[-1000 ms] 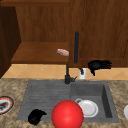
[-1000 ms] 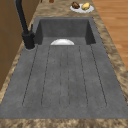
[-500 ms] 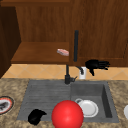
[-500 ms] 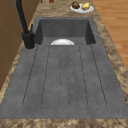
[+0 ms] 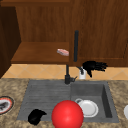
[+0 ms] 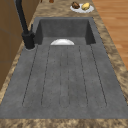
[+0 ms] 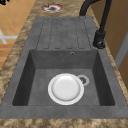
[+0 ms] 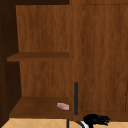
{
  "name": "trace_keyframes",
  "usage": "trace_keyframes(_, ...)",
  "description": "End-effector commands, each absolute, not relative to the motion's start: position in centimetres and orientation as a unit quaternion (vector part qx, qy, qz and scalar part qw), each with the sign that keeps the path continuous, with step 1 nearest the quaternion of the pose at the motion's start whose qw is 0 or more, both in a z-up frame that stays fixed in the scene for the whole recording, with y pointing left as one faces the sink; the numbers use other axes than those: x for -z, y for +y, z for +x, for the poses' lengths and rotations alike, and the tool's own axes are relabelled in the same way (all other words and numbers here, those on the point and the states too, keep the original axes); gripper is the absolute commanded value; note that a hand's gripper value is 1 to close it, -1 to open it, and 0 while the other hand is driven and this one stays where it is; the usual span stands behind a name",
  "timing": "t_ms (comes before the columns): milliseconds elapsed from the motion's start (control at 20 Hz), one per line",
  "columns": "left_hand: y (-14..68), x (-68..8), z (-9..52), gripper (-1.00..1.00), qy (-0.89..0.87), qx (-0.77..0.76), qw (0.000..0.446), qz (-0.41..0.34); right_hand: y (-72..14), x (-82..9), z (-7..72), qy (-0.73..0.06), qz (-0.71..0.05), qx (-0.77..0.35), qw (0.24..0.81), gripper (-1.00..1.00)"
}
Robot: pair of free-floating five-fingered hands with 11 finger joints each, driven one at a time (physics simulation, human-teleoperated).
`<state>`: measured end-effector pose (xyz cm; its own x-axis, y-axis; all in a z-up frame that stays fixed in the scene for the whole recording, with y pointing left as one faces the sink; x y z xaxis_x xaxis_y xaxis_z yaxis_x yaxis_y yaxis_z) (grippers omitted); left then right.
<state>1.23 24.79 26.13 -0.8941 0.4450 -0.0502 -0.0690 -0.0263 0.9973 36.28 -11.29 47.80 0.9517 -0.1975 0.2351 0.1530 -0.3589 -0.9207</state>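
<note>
My right hand [image 5: 93,66] hovers behind the sink at the foot of the wooden cabinet, open, fingers stretched to the right and thumb hanging down. It holds nothing. It also appears low in the upper view as the right hand [image 8: 96,119]. Just under its thumb a small white cup [image 5: 82,74] stands on the counter beside the black faucet [image 5: 67,76]. My left hand [image 5: 36,116] floats low over the front left of the draining board, next to a big red ball [image 5: 67,114]. A white plate [image 7: 65,88] lies in the sink basin.
A pink object [image 5: 63,52] lies on the cabinet's open lower shelf, left of the black vertical door handle [image 5: 76,46]. A red-rimmed plate [image 5: 5,105] sits on the counter at left. A plate of food [image 6: 81,7] sits on the counter right of the basin.
My right hand has drifted slightly left, toward the faucet and the white cup. Nothing else has moved.
</note>
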Motion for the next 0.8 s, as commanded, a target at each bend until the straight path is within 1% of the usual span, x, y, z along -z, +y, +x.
trace_keyframes(0,24.8,-26.1,1.2,0.00,0.673,-0.703,0.183,0.140,-10.9,-46.9,33.2,0.008,-0.810,0.151,0.567,-1.00)
trace_keyframes(200,24.8,-26.1,1.2,0.00,0.673,-0.703,0.183,0.140,-11.9,-45.3,31.2,-0.011,-0.806,0.121,0.579,-1.00)
trace_keyframes(650,24.8,-26.1,1.2,0.00,0.673,-0.703,0.183,0.140,-14.3,-41.3,25.8,-0.013,-0.796,0.096,0.597,-1.00)
trace_keyframes(750,24.8,-26.1,1.2,0.00,0.673,-0.703,0.183,0.140,-14.7,-40.6,24.9,-0.023,-0.793,0.092,0.601,-1.00)
